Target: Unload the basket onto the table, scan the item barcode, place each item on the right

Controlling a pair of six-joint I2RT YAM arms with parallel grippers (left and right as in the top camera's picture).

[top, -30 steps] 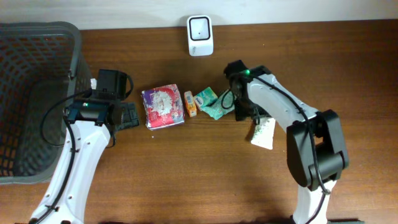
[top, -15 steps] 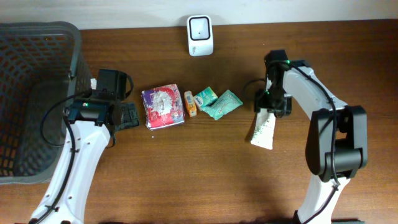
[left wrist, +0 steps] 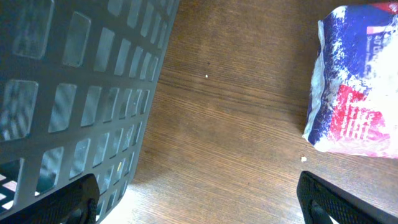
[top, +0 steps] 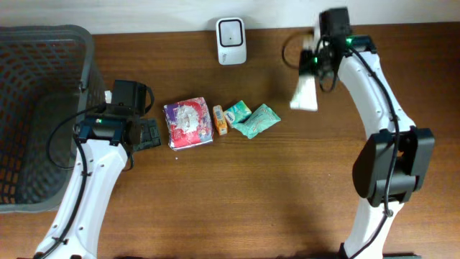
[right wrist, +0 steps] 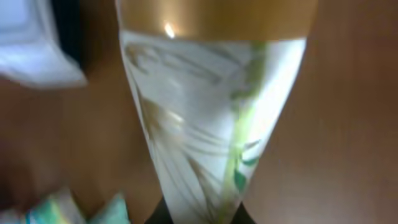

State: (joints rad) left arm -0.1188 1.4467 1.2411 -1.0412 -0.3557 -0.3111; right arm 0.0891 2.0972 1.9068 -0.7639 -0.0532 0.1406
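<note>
Right gripper clamps white leaf-printed tube, lettering blurred

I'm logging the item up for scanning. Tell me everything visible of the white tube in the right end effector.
The white tube looks like soft plastic, printed with green leaf strokes, with a gold band at the end farthest from the right end effector, which is shut on its middle. It seems lifted off the wooden table, right of the white scanner; nothing else touches it.
</note>
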